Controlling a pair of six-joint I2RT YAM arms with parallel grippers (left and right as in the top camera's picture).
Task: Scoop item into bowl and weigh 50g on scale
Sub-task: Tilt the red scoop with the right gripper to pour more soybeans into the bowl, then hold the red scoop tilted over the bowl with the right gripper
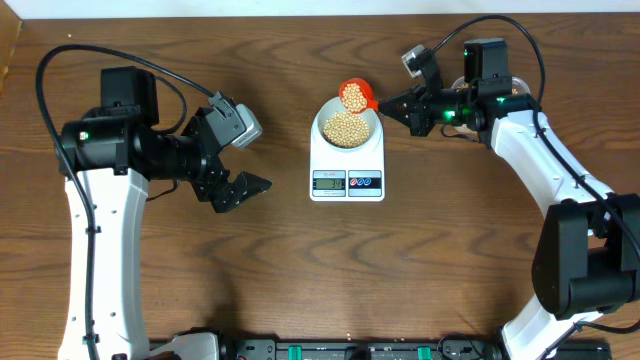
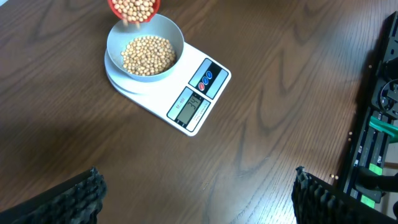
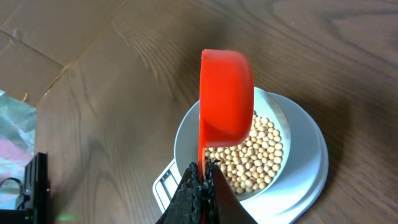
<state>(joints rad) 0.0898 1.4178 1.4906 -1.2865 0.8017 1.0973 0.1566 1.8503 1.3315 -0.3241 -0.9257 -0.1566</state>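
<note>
red plastic scoop (image 1: 355, 95), tilted over a small round pale bluish-white bowl (image 2: 176, 38), its handle pinched in the closed fingers of the right gripper (image 3: 202, 186). small round beige-yellow beans (image 2: 147, 55) lie in the bowl, which sits on a flat white rectangular digital scale (image 2: 205, 93). the left gripper (image 1: 242, 160) hovers well left of the scale, fingers wide apart, empty.

The white rectangular scale (image 1: 346, 165) lay flat, its display digits visible; the pale bowl (image 2: 176, 36) sat upright on its platform; beige soybeans (image 2: 148, 55) covered the bowl's bottom; more lay in a tilted red scoop (image 3: 227, 93) over the rim.
</note>
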